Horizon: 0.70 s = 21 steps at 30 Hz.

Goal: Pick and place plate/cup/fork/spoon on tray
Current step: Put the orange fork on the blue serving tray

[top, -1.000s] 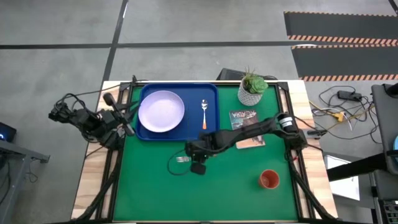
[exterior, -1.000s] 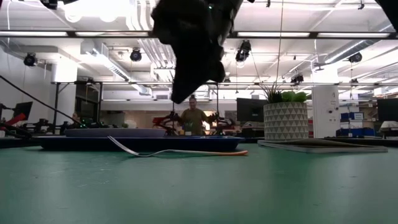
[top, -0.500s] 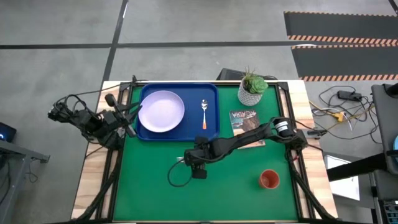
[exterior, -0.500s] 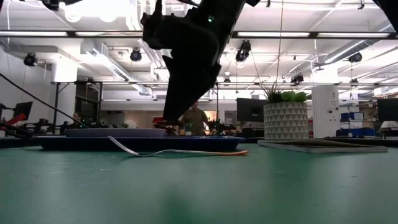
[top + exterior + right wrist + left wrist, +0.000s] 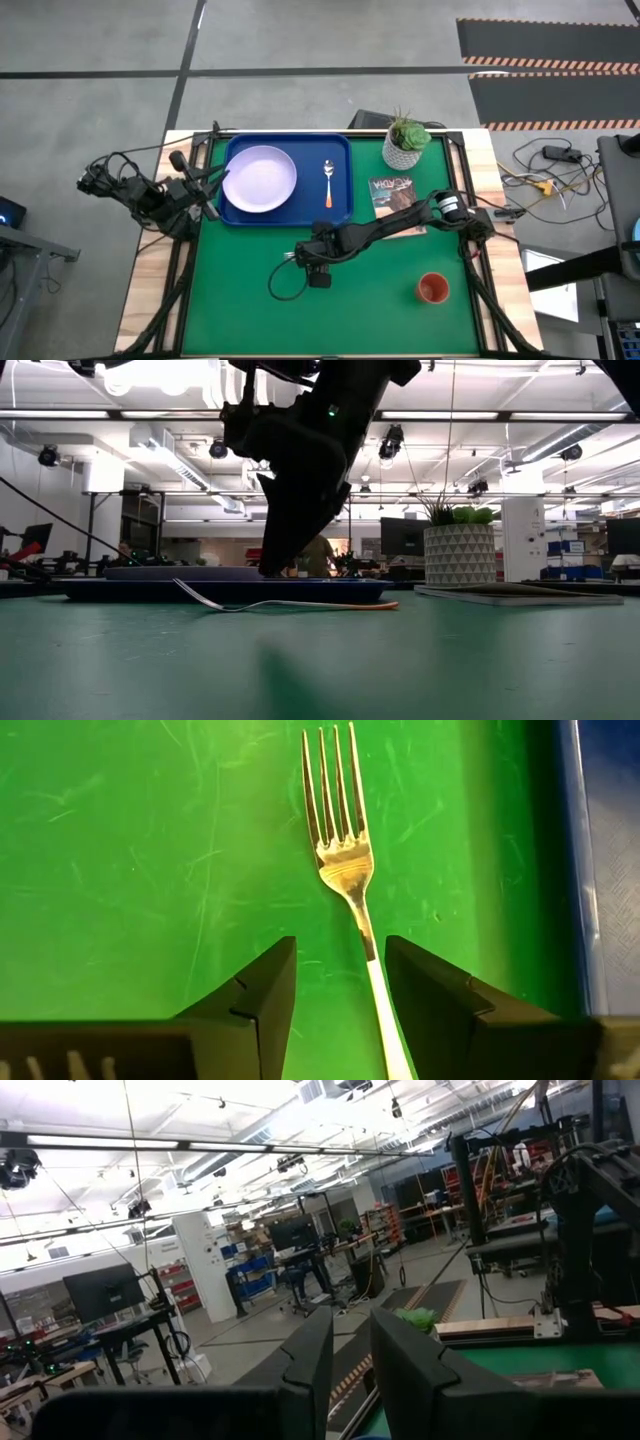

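The fork (image 5: 345, 870) lies flat on the green table, just in front of the blue tray (image 5: 340, 205), and the low view shows it as the fork (image 5: 290, 604). My right gripper (image 5: 340, 990) is open and low over it. One finger stands on each side of the fork's neck, and neither touches it. The lavender plate (image 5: 259, 180) and the spoon (image 5: 327, 180) lie in the tray. The orange cup (image 5: 432, 289) stands on the table at the near right. My left gripper (image 5: 348, 1370) waits by the table's left edge, its fingers a little apart and with nothing between them.
A white pot with a green plant (image 5: 405, 143) stands at the far right. A printed booklet (image 5: 395, 195) lies beside the tray, under my right arm. A dark cable loop (image 5: 280, 285) hangs above the green mat near the gripper. A person stands in the room beyond the table.
My right gripper has come down toward the fork. It now covers the fork in the high view. The fork has stayed where it was.
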{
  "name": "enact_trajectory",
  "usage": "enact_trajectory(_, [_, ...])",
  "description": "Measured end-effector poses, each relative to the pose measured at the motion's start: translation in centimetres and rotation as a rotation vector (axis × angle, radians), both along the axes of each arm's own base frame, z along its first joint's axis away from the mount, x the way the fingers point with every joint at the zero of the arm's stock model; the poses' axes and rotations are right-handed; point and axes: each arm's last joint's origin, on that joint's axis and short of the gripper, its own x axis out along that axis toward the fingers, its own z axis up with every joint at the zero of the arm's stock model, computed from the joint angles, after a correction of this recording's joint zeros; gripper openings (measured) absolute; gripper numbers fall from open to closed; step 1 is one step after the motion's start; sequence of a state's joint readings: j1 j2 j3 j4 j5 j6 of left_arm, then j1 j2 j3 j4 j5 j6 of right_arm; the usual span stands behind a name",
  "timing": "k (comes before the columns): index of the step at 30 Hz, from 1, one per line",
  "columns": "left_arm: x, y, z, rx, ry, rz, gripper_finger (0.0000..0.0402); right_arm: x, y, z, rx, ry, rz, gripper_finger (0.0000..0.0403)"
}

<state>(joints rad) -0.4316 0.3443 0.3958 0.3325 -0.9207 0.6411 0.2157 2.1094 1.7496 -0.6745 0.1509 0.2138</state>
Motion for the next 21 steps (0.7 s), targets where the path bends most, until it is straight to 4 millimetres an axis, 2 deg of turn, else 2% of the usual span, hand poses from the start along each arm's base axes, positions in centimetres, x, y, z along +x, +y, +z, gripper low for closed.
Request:
enact_trajectory(4, [0.0,0.0,0.0,0.0,0.0,0.0,0.0056,0.0,0.0,-0.2,-0.009,-0.001,0.001,0.0144])
enact_trajectory(11, [0.0,0.0,0.0,0.0,0.0,0.0,0.0056,-0.2,-0.4,-1.6,-0.002,-0.022,-0.004,0.0145])
enact_trajectory(21, [0.0,0.0,0.0,0.001,0.0,0.0,0.0056,-0.2,-1.7,-2.7,0.019,-0.023,-0.019,0.0146])
